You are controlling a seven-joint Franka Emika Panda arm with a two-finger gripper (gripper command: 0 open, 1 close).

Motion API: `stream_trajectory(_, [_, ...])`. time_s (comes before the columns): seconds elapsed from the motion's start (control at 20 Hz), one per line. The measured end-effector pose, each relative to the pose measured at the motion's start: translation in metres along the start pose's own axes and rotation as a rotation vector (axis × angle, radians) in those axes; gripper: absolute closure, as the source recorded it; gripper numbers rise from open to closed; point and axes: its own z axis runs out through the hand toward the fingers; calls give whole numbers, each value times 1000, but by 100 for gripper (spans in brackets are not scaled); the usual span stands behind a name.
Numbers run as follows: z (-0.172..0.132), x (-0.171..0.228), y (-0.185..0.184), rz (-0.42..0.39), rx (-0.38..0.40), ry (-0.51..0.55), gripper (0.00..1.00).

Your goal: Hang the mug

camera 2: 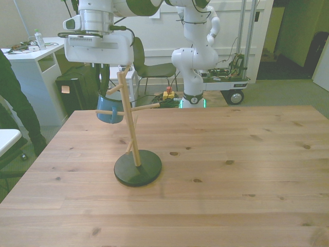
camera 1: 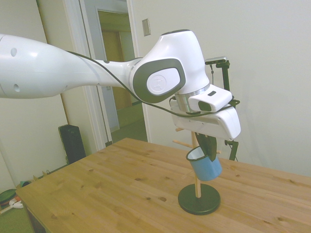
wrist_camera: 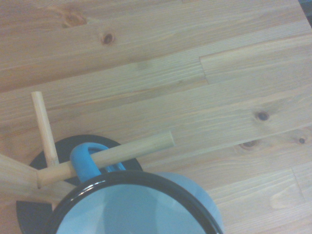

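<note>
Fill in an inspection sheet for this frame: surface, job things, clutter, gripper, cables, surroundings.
Surface: wooden table, bare apart from the peg tree.
Job things: mug held up at the peg tree; wrist view shows its handle looped over a peg.
Clutter: nothing seen.
Gripper: gripper shut on the mug's rim.
Cables: black cable along the arm.
Surroundings: second robot, chair, a person at the front view's left.
</note>
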Motion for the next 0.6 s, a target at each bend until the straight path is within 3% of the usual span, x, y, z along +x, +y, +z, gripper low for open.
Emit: stream_trajectory(0.6, [-6,-5,14,15,6,-1,0])
